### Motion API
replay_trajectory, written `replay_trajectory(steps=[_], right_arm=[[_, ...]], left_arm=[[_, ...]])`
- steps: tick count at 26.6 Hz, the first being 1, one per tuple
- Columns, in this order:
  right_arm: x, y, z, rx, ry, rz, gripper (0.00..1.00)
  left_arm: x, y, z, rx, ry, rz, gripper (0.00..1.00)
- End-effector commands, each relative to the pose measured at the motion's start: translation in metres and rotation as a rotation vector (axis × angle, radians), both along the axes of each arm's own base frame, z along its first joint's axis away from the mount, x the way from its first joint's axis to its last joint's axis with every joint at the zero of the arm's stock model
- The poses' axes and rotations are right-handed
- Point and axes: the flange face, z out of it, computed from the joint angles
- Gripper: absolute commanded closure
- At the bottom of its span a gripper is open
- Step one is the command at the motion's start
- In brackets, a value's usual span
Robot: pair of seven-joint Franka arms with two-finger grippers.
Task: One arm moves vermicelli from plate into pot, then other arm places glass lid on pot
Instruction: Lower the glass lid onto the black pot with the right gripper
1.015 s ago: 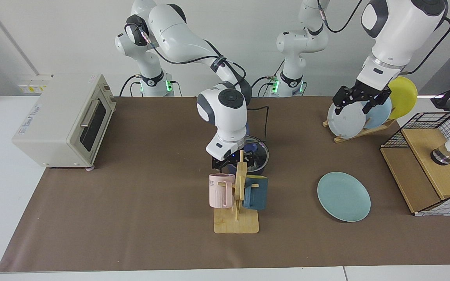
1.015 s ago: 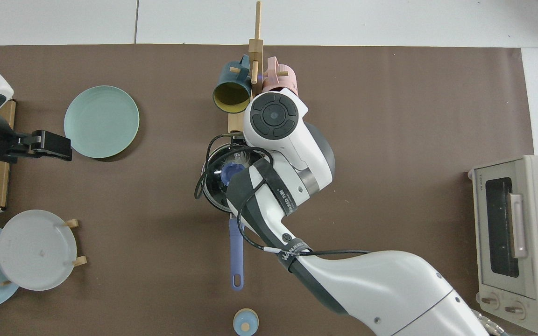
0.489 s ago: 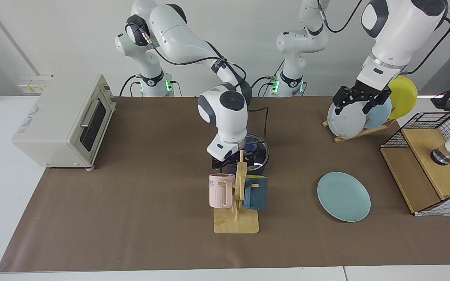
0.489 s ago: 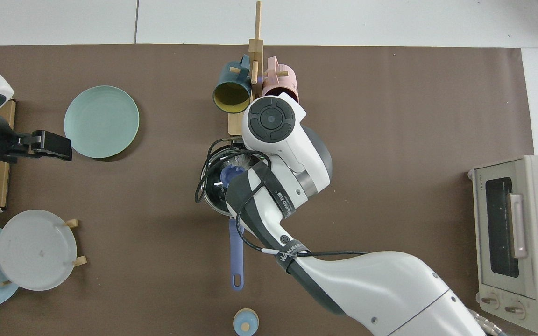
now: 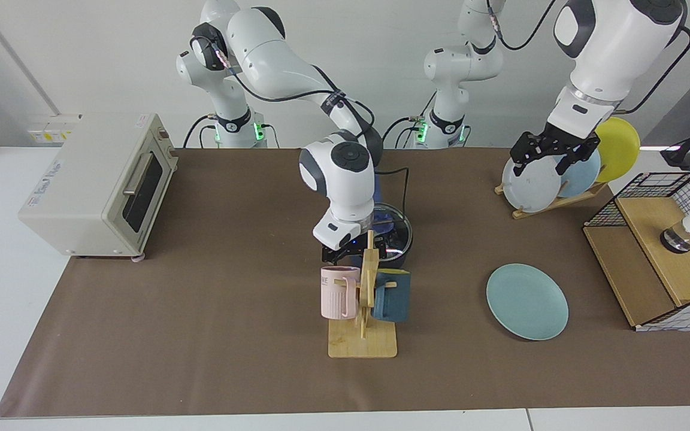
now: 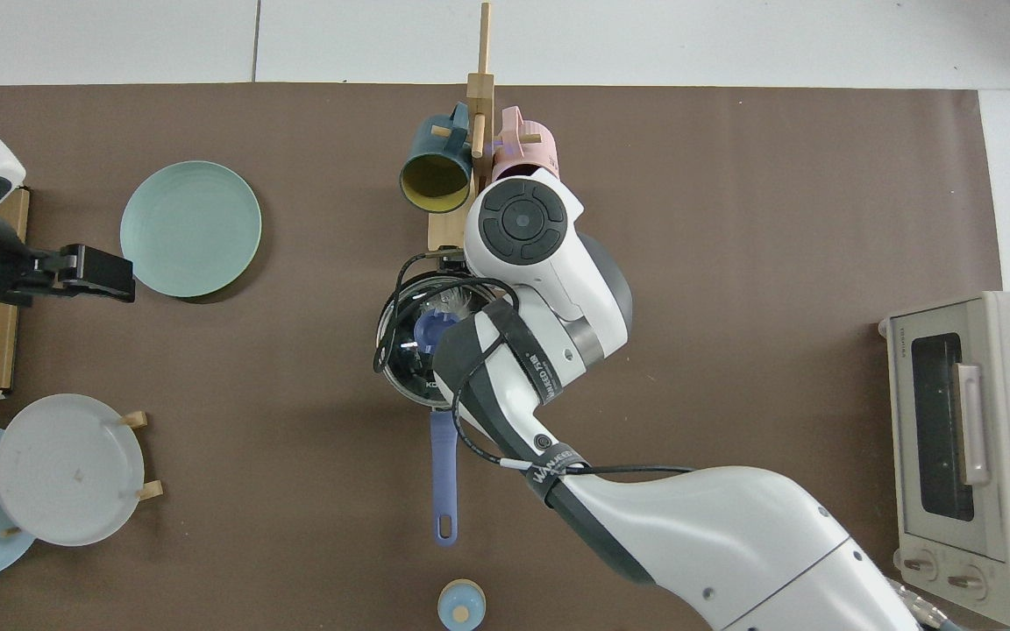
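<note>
The dark blue pot (image 5: 403, 254) stands mid-table, its long handle (image 6: 443, 478) pointing toward the arms' bases. The glass lid (image 5: 394, 226) with its blue knob (image 6: 429, 329) lies on the pot. White vermicelli (image 6: 452, 301) shows through the glass inside it. My right gripper (image 5: 354, 251) hangs just at the pot's near side, partly hidden behind the mug rack; in the top view its wrist covers it. The teal plate (image 5: 527, 301) (image 6: 190, 228) is bare. My left gripper (image 5: 541, 166) (image 6: 88, 272) waits open and holding nothing, in front of the plate rack.
A wooden mug rack (image 5: 363, 341) with a pink and a dark teal mug stands right before the pot. A toaster oven (image 5: 102, 185) sits at one table end. At the other are a plate rack (image 5: 545, 179) and a wire basket (image 5: 662, 251). A small round blue object (image 6: 461, 605) lies beyond the pot handle.
My right wrist has sunk a little and shifted slightly beside the pot. The lid, pot and left arm stay where they were.
</note>
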Motion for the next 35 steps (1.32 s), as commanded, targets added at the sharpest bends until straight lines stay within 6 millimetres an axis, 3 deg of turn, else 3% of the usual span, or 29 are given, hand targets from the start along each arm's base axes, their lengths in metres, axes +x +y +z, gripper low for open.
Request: replay_trajectory(steps=[1,5,23,29,35], right_arm=[[-0.006,0.001,-0.007,0.001,-0.003,0.02,0.02],[-0.008,0.0,-0.008,-0.007,0.012,0.015,0.02],[-0.021,-0.019,0.05,-0.053,0.061,-0.011,0.02],[-0.03,-0.021,0.045,-0.058,0.084,-0.029,0.02],[-0.054,-0.025,0.035,-0.067,0.132,-0.106,0.02]], left_arm=[[-0.004,0.002,0.003,-0.015,-0.01,0.007,0.0],[-0.004,0.002,0.003,-0.015,-0.012,0.007,0.0],[-0.004,0.002,0.003,-0.015,-0.012,0.007,0.0],[-0.004,0.002,0.003,-0.015,-0.012,0.007,0.0],[-0.004,0.002,0.003,-0.015,-0.012,0.007,0.0]])
